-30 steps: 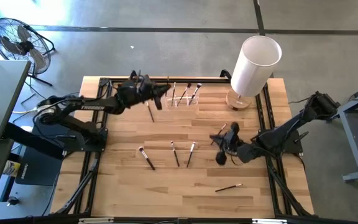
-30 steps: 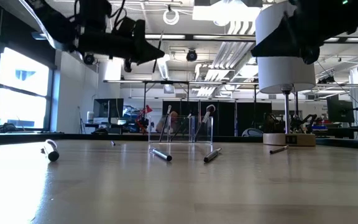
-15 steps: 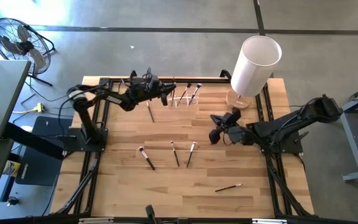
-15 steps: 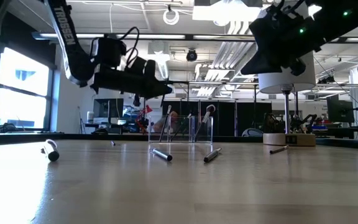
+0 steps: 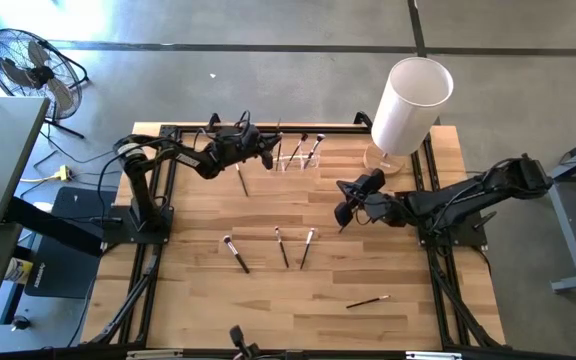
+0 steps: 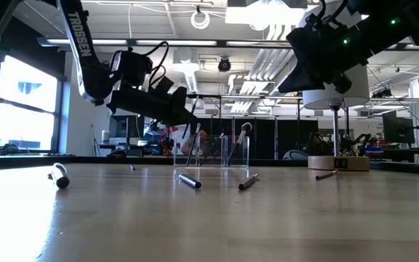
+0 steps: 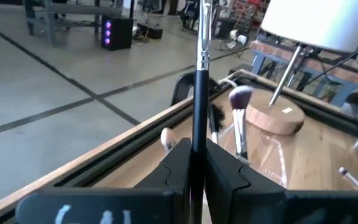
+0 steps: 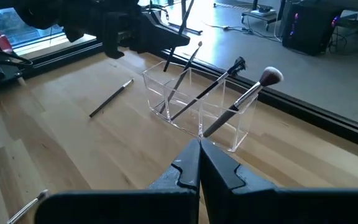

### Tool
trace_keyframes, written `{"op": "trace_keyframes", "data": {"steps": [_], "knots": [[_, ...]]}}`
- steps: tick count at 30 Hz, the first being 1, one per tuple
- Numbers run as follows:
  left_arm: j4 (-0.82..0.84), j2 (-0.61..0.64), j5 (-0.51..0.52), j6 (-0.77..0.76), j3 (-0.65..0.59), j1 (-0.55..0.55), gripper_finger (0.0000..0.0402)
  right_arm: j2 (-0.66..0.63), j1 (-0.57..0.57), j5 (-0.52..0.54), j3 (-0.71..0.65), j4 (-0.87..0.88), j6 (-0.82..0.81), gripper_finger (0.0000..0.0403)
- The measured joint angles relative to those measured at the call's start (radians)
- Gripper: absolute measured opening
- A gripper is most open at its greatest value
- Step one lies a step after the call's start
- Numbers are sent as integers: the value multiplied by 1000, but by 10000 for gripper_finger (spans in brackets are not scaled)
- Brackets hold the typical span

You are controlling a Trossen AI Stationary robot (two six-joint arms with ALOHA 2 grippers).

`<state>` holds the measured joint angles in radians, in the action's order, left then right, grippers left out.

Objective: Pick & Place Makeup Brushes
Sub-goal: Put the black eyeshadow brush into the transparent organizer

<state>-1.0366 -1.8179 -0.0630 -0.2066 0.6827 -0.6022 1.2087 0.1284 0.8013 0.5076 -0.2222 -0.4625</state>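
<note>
Dark along the handle, silvery at the ferrule: showing so in the left wrist view, the held brush (image 7: 201, 74), and standing nearly upright. Clamping it low on the handle with the left end effector (image 7: 197, 152), both fingers (image 7: 176, 165) pressing against it from either side. Hovering with it at the far side of the bench (image 5: 198, 300), just beside the clear holder (image 5: 293, 158).

Leaning already inside that holder, three makeup brushes (image 8: 213, 87): a thin plain one, one with a dark ragged tip, one with a rounded pale tuft above a bright ferrule. Lying flat on the wood close by the holder, a slim dark stick (image 5: 242, 180).

Resting in a loose row at mid-bench, three more: a pale-tipped one (image 5: 235, 253) set on a slant, a thin one (image 5: 281, 246), and another (image 5: 307, 248) angling toward it. Lying alone nearer the front edge, well apart from the rest, a black-handled one (image 5: 368, 300).

Hanging above the bench right of centre, the right end effector (image 5: 344, 208), pointing toward the holder, fingers pressed together in its wrist view with nothing showing between them.

Standing at the far right corner, a big white cylinder (image 5: 408, 105) on a round wooden base.
</note>
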Motion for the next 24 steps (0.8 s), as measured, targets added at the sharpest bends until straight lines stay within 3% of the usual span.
{"op": "trace_keyframes", "data": {"steps": [24], "knots": [[104,0,-87,-11,0,0,31,0,5,-69,0,0,21,1]]}}
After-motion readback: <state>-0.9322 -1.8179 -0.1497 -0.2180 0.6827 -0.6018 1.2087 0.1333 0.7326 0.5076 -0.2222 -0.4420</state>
